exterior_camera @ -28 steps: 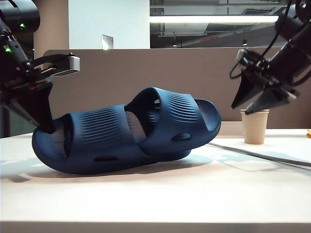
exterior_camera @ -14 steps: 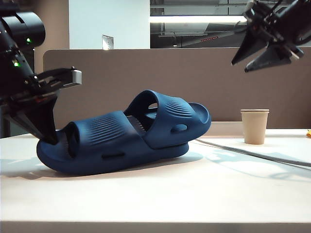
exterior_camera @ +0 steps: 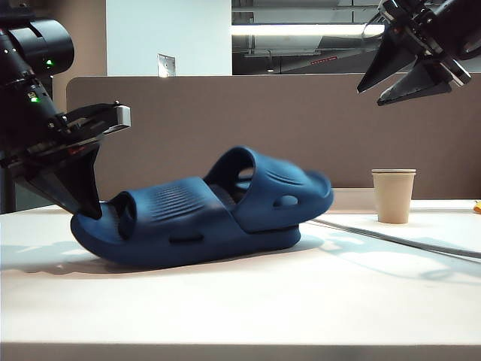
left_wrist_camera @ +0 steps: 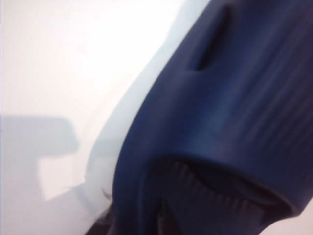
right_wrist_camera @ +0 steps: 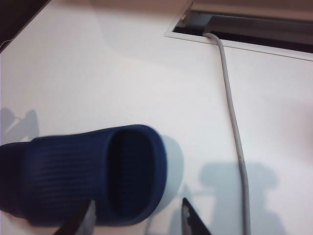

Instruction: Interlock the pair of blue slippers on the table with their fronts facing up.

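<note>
The left gripper point(exterior_camera: 89, 204) sits low at the toe end of the pair of dark navy-blue moulded foam slippers point(exterior_camera: 203, 214), its dark tip right against the rim. From where I stand I cannot tell whether its fingers are clenched on the foam or have let go; its own wrist camera is filled by blurred blue foam point(left_wrist_camera: 230, 122) and shows only blurred dark fingertips at its bottom edge.

The right gripper point(exterior_camera: 402, 79) hangs high over the far right of the worktop, well apart from the slippers, with its two pointed black fingers point(right_wrist_camera: 188, 215) spread wide and nothing between them.

The two slippers lie nested together on the broad flat white worktop point(exterior_camera: 240, 301), ribbed straps upward, the right-hand one tilted up and resting across the other. Oval vent holes show along their sides. From above, the right wrist camera looks down into the open end of one slipper point(right_wrist_camera: 98, 176).

A thin grey cable point(right_wrist_camera: 234, 117) runs across the white surface from a slot at the back edge. A pale paper cup point(exterior_camera: 393, 195) stands upright near the back right, clear of the slippers. Behind the worktop rises a grey-brown divider panel point(exterior_camera: 225, 113), and beyond it a white wall and a long ceiling strip light point(exterior_camera: 301, 29).
</note>
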Robot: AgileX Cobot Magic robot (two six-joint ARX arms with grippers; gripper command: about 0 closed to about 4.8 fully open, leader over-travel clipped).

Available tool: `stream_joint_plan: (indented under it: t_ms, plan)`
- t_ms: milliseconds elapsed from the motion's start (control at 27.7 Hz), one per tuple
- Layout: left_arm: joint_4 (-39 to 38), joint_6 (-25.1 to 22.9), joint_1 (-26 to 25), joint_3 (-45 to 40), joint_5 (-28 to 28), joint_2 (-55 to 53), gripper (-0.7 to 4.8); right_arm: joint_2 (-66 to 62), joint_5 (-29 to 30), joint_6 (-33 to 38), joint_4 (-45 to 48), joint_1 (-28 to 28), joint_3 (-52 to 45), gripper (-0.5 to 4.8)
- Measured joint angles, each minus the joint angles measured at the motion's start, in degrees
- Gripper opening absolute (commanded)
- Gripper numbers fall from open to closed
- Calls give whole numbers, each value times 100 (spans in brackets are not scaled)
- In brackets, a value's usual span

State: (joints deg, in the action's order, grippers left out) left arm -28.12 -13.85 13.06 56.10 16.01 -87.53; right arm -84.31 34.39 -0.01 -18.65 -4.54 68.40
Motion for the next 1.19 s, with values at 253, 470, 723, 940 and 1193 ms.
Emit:
stream_joint_plan:
  t_ms: [253,470,723,940,1193]
  plan:
    - [9,219,4,4,-175,-13,132,0,186,4,-59,-4,0,220]
    - [33,391,4,7,-173,-13,188,0,271,20,-72,-4,0,220]
    - [-7,564,4,7,-129,-11,187,-2,385,55,-83,-4,0,220]
    - [-81,610,4,7,299,330,184,70,719,131,-26,-7,0,220]
    - [332,1143,2,7,739,1379,183,675,721,177,125,-7,0,220]
